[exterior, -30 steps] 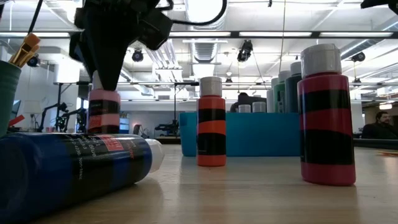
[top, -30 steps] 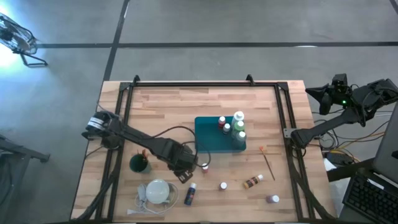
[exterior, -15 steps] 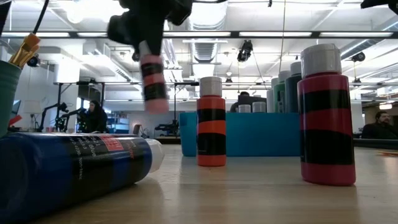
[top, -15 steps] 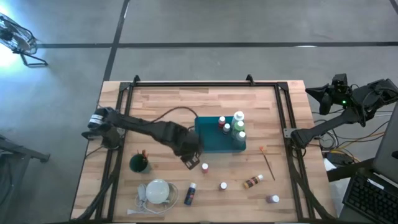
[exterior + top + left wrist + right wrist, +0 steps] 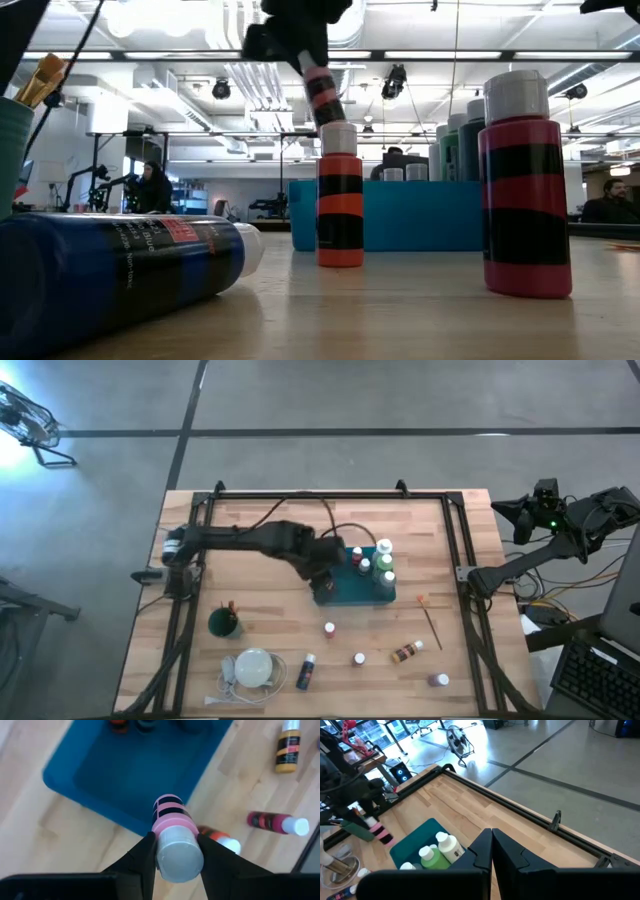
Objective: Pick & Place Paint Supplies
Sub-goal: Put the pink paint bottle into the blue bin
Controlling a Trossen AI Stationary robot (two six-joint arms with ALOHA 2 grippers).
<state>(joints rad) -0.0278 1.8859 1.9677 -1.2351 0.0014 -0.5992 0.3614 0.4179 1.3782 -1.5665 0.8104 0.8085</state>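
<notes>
Left gripper (image 5: pixel 175 851): fingers clamped on cap end of pink black-banded paint bottle (image 5: pixel 171 817), carried clear above worktop over near edge of teal rectangular tray (image 5: pixel 350 596), likely for drop-in beside bottles already grouped there. Right gripper (image 5: pixel 492 851): fingers together, parked off worktop's right side.
</notes>
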